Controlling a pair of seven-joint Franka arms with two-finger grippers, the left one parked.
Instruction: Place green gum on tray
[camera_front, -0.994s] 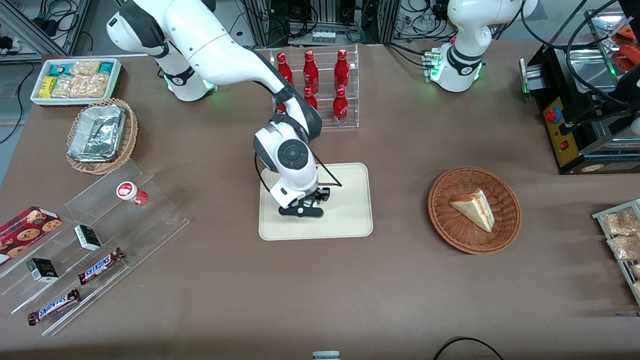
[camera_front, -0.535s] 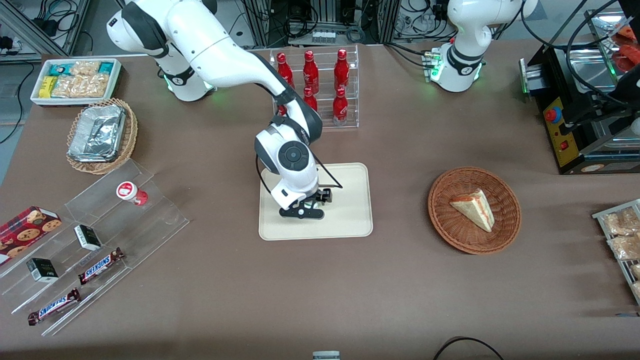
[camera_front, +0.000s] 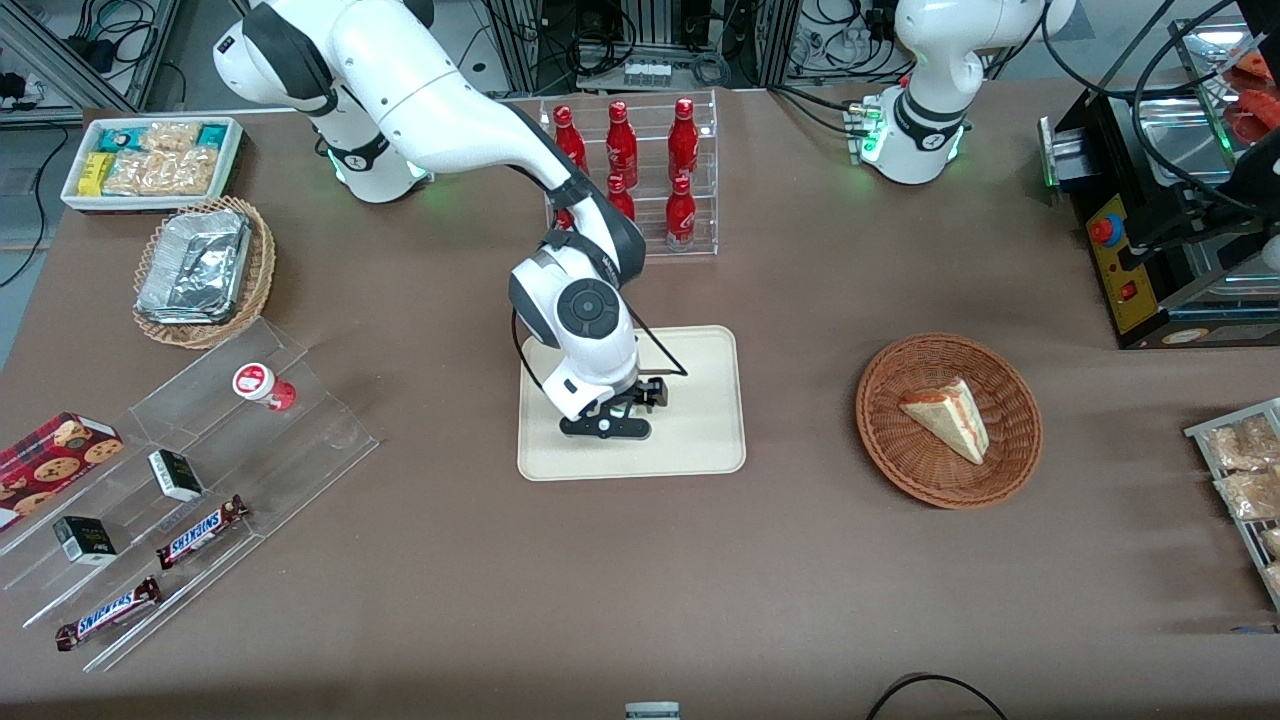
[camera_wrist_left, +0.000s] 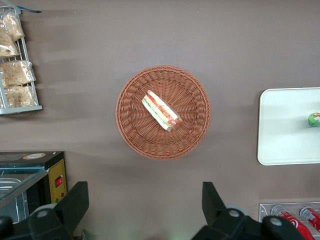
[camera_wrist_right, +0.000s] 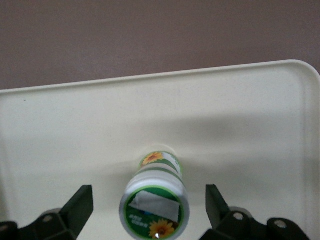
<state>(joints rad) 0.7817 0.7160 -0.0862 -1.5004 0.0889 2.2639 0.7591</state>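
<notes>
The green gum (camera_wrist_right: 155, 204) stands upright on the cream tray (camera_wrist_right: 250, 125), its white lid with the green mark facing the right wrist camera. My gripper (camera_wrist_right: 149, 201) hangs over it, open, one black finger (camera_wrist_right: 80, 202) on each side of the bottle with a clear gap to both. In the front view the gripper (camera_front: 612, 415) is low over the middle of the tray (camera_front: 700, 430), and the wrist hides the bottle. The left wrist view shows the gum (camera_wrist_left: 315, 119) standing on the tray (camera_wrist_left: 280, 125).
A rack of red bottles (camera_front: 640, 170) stands just farther from the front camera than the tray. A wicker basket with a sandwich (camera_front: 948, 420) lies toward the parked arm's end. The red gum bottle (camera_front: 262, 385) on a clear stand, a foil tray (camera_front: 195, 268) and a snack tub (camera_front: 150, 160) lie toward the working arm's end.
The wrist and gripper have shifted very slightly over the tray. Nothing else has moved.
</notes>
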